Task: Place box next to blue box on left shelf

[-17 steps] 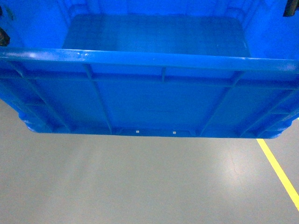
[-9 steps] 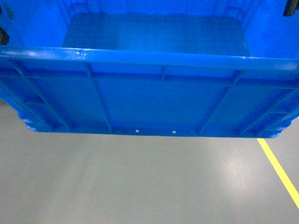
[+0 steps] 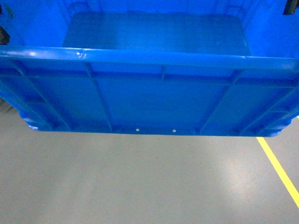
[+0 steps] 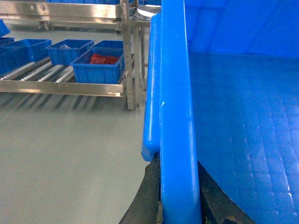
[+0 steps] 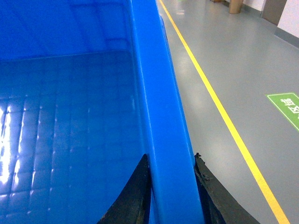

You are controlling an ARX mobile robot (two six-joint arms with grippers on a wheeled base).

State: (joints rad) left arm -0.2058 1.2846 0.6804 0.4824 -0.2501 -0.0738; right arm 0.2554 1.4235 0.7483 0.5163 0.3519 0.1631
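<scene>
1. Jaws of the left gripper (image 4: 176,205) straddle the thick rolled rim of the large bright-blue plastic open-top crate (image 3: 154,93), one dark finger on the outside of the left wall and one on the inside, closed tight against the plastic.
2. Jaws of the right gripper (image 5: 172,191) pinch the opposite rim in the same way, a black finger pressed to each face of the right wall.
3. Held between the two arms, the crate hangs above the grey floor (image 3: 140,182), with its underside clear of it in the head view.
4. Its near long wall faces the head camera, showing vertical and diagonal ribs under the rim, and its smooth inner floor is bare.
5. Dark bits of the grippers show at the top corners of the head view, at the crate's two ends.
6. A yellow line (image 3: 280,172) painted on the floor runs along the right side, and the right wrist view shows it passing beside the crate, with a green floor marking (image 5: 287,106) further right.
7. In the left wrist view, the metal-framed rack with a shiny steel front rail and white roller tracks (image 4: 60,87) stands well apart from the crate, off to its left.
8. Small blue bins (image 4: 98,70) sit on those rollers, the nearest one holding something red (image 4: 103,59).
</scene>
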